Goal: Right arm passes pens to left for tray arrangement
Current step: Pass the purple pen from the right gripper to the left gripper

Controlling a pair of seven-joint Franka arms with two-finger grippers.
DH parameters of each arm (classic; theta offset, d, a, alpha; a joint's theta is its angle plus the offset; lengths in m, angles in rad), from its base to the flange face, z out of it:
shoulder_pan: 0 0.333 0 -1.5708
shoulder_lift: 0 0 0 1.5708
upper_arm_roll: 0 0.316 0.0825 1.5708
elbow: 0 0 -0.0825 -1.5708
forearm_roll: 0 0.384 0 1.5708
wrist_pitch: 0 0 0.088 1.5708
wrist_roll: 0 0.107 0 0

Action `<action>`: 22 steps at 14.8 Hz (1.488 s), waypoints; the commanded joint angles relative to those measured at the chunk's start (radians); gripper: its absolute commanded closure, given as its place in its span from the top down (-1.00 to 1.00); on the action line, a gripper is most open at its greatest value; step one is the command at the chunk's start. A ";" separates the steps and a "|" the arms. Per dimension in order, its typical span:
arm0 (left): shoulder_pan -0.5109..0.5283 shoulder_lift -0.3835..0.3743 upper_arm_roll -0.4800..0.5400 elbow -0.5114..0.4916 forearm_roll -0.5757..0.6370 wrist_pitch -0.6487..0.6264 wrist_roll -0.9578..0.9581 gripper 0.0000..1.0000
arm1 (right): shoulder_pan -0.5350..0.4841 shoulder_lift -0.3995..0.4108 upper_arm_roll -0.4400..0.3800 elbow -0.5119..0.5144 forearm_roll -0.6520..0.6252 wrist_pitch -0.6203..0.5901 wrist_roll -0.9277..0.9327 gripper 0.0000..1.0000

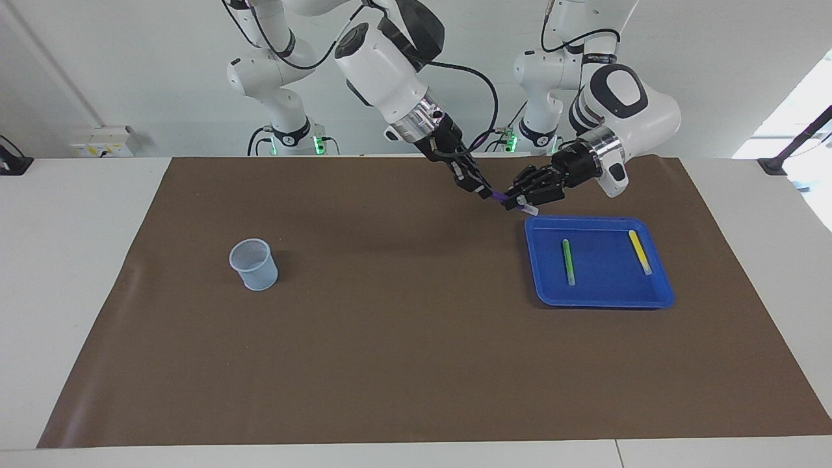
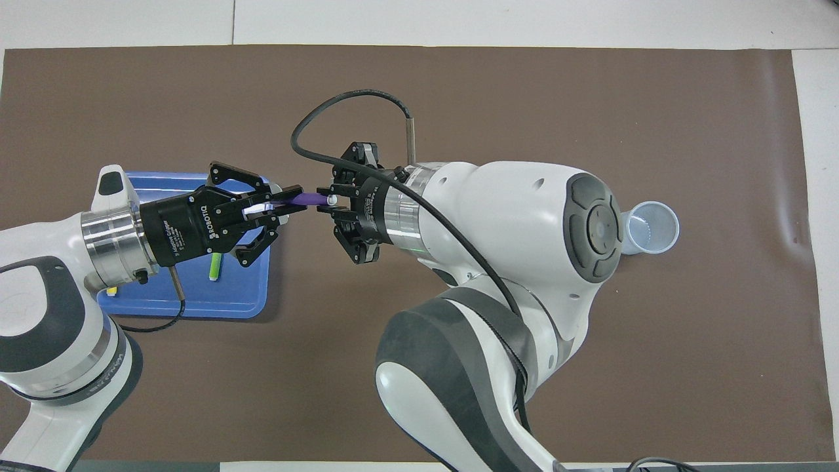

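Note:
Both grippers hold the purple pen [image 1: 499,196] in the air between them, over the mat beside the corner of the blue tray [image 1: 604,289]. My right gripper [image 1: 484,192] is shut on one end of it. From the tray's side, my left gripper [image 1: 515,203] is shut on the other end with the whitish tip. In the overhead view the purple pen [image 2: 309,198] bridges the left gripper [image 2: 296,206] and the right gripper [image 2: 333,200]. A green pen [image 1: 568,261] and a yellow pen [image 1: 639,252] lie apart in the tray.
A small translucent pale-blue cup [image 1: 254,264] stands upright on the brown mat toward the right arm's end of the table. In the overhead view the right arm's body partly covers the cup [image 2: 651,227], and the left arm covers much of the tray [image 2: 196,301].

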State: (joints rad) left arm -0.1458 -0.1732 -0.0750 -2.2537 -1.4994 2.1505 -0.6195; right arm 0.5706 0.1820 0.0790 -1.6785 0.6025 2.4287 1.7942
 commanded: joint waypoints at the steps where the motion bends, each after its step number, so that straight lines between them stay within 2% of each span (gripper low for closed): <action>1: 0.009 -0.032 0.001 -0.030 -0.016 -0.009 0.015 -1.00 | 0.000 -0.001 -0.001 -0.003 -0.010 0.001 0.007 -1.00; 7: 0.011 -0.032 0.003 -0.030 -0.016 -0.014 0.009 -1.00 | -0.003 0.001 -0.001 -0.003 -0.012 -0.002 0.002 -1.00; 8: 0.011 -0.032 0.003 -0.030 -0.016 -0.012 0.009 -1.00 | -0.008 0.001 -0.001 -0.003 -0.019 -0.008 -0.006 -0.80; 9: 0.011 -0.032 0.003 -0.030 -0.016 -0.011 0.009 -1.00 | -0.011 0.001 -0.001 -0.001 -0.029 -0.016 -0.013 0.44; 10: 0.011 -0.032 0.001 -0.030 -0.018 -0.009 0.007 -1.00 | -0.017 0.002 -0.001 0.000 -0.033 -0.019 -0.015 0.71; 11: 0.011 -0.032 0.003 -0.030 -0.016 -0.006 0.006 -1.00 | -0.021 0.002 -0.002 0.002 -0.035 -0.019 -0.016 0.88; 13: 0.011 -0.031 0.003 -0.030 -0.016 -0.004 0.004 -1.00 | -0.037 0.002 -0.002 0.002 -0.071 -0.019 -0.019 1.00; 16: 0.020 -0.016 0.004 -0.020 0.010 -0.011 0.001 -1.00 | -0.086 -0.001 -0.002 0.005 -0.128 -0.054 -0.053 1.00; 19: 0.041 0.029 0.004 0.022 0.180 -0.065 0.006 -1.00 | -0.152 -0.022 -0.005 0.002 -0.138 -0.106 -0.159 1.00; 22: 0.112 0.119 0.003 0.155 0.503 -0.229 0.018 -1.00 | -0.231 -0.056 -0.005 -0.003 -0.214 -0.198 -0.324 1.00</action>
State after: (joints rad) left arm -0.0858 -0.1372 -0.0743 -2.2080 -1.1608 2.0353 -0.6175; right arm 0.3899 0.1592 0.0655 -1.6751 0.4366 2.2941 1.5644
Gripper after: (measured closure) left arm 0.828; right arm 0.000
